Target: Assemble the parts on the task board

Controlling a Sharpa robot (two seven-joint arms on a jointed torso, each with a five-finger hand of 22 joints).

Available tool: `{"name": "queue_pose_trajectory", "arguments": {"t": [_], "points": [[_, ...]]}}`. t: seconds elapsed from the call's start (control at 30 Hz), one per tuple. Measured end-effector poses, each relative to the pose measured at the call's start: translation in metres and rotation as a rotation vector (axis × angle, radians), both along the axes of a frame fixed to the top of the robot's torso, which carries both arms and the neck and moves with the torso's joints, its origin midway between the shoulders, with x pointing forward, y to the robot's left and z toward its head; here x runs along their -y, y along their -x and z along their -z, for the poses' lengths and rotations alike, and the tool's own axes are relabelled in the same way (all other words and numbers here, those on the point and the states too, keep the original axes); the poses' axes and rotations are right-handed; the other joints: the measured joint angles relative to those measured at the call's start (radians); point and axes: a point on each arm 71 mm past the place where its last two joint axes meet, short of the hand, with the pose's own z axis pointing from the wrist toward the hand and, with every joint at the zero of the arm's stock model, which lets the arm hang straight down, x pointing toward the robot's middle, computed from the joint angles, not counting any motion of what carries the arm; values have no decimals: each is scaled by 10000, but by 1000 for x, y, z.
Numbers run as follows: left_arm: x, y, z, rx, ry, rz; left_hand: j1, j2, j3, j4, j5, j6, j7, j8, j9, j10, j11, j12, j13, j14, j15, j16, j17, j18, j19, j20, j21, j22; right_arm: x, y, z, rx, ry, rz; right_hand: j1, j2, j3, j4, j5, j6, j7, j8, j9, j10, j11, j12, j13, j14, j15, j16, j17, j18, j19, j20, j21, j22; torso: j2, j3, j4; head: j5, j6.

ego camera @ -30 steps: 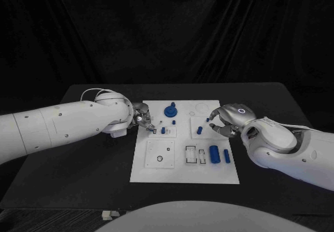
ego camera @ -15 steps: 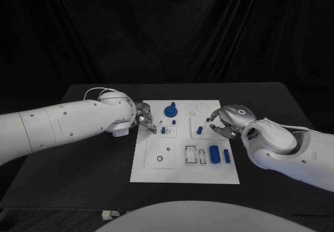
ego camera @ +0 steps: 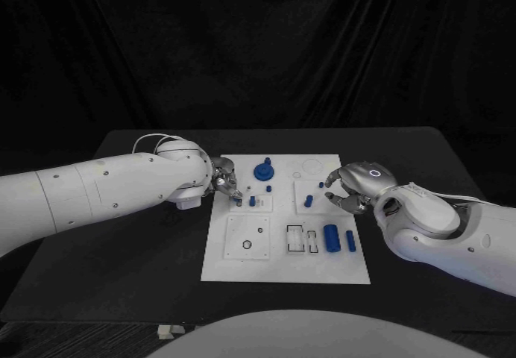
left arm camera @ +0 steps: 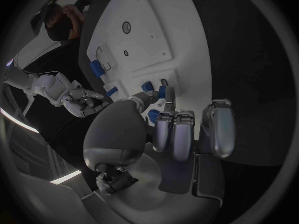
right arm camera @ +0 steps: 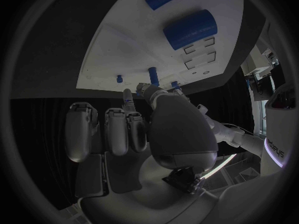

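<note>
The left hand [ego camera: 224, 184] pinches a small blue peg [ego camera: 238, 199] over the task board [ego camera: 286, 272]. The right hand [ego camera: 346, 189] hovers clenched, grasping nothing. Misaligned, the peg could jam or tip.

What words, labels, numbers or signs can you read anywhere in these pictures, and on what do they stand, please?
No text can be read on the task board, the blue parts, the left hand or the right hand.
In the right wrist view, dark lettering runs along a white casing at the circle's rim; its end reads "PUS", but the rest is too bent and blurred to read.
</note>
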Motion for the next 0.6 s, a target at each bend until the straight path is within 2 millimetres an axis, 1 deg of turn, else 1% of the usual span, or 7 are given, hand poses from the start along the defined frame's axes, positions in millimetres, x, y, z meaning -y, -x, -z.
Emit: {"name": "queue_pose_trajectory", "arguments": {"t": [0.6], "points": [[1,-1,3,-147,-99,71,-1,0,-2,2,-1,-43,-3,-49,0,0,0,0,0,0,0,0,-1,0,0,0,0,-1,0,0,0,6,-12,-6,0,0,0,0,0,0,0,0,1,0,0,0,-2,0,0,0,0,-1,0,0,0,-2,0,0,-2,-19,0]]}}
